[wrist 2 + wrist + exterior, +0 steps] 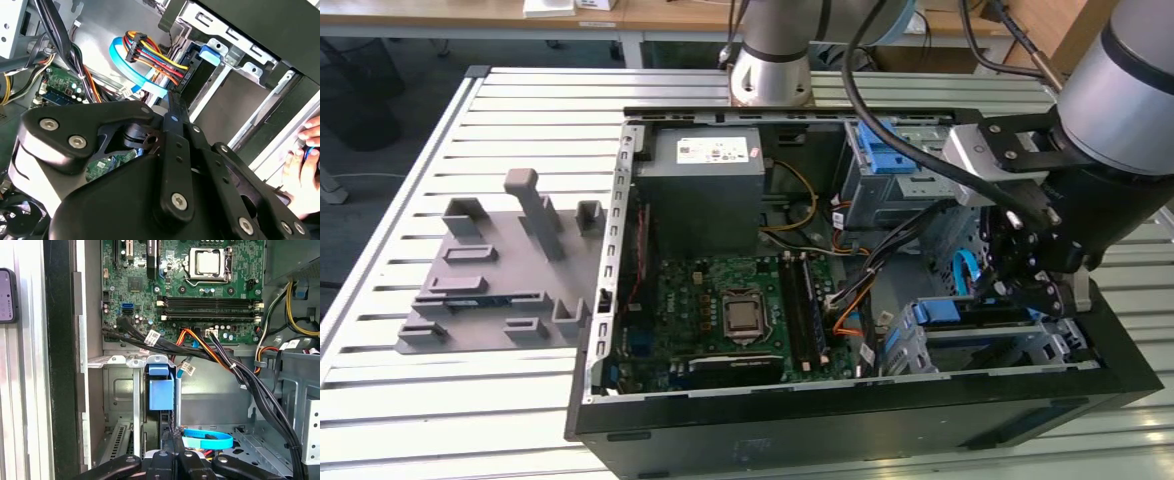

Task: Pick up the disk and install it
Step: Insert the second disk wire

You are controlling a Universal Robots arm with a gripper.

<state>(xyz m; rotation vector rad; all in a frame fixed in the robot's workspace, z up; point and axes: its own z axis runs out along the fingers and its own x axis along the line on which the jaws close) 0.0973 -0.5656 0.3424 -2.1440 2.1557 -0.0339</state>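
Note:
The disk point(161, 390) stands on edge in a slot of the metal drive cage point(120, 390), its blue carrier end facing the motherboard. In the exterior view its blue carrier point(937, 312) shows in the cage point(987, 345) at the case's near corner on the exterior view's right. In the second wrist view the blue tab point(210, 52) caps the dark disk body. My gripper point(173, 440) is down inside the case behind the disk, fingers shut together, tips close to the disk's rear edge. I cannot tell whether they touch it. The gripper point(1021, 290) hangs beside the cage, and the fingers point(173, 107) point at the disk.
The open computer case point(640, 260) lies on a slatted table with a motherboard point(734, 310), a grey power supply point(707, 160) and cable bundles point(215, 355). A blue flat cable point(207, 440) loops near my fingers. A grey fixture point(494, 270) stands at the exterior view's left. A person's hand point(305, 150) is beside the case.

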